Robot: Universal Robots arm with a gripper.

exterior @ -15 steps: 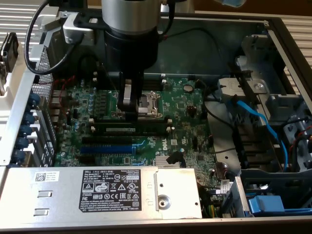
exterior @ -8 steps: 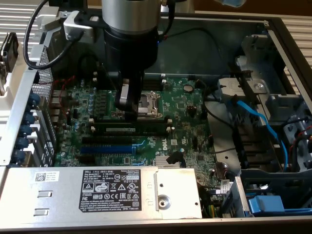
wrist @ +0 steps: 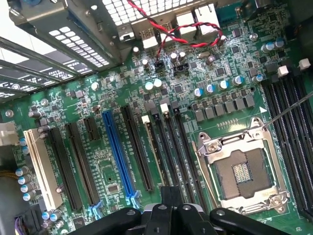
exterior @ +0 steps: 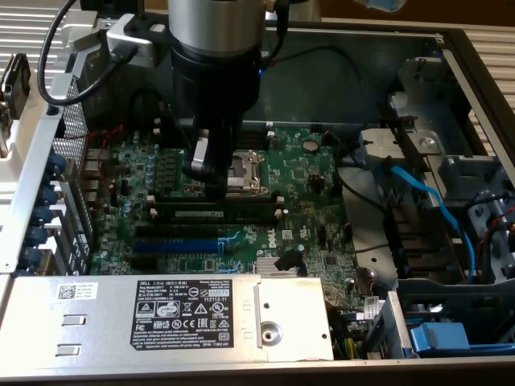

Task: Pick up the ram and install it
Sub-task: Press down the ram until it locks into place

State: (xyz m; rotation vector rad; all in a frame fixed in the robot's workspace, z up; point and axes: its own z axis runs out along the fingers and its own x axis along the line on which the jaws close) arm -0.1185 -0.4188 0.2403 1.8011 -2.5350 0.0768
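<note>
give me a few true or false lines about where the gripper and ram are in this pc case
1. The gripper is down over the motherboard, beside the cpu socket. True.
2. The ram lies on the power supply. False: it sits in the black memory slots beside the socket.
3. The cpu socket holds a fan. False: it is bare, with its metal frame showing.
4. A blue slot runs among the black ones. True.
5. The gripper is wide open. False: it is shut.
</note>
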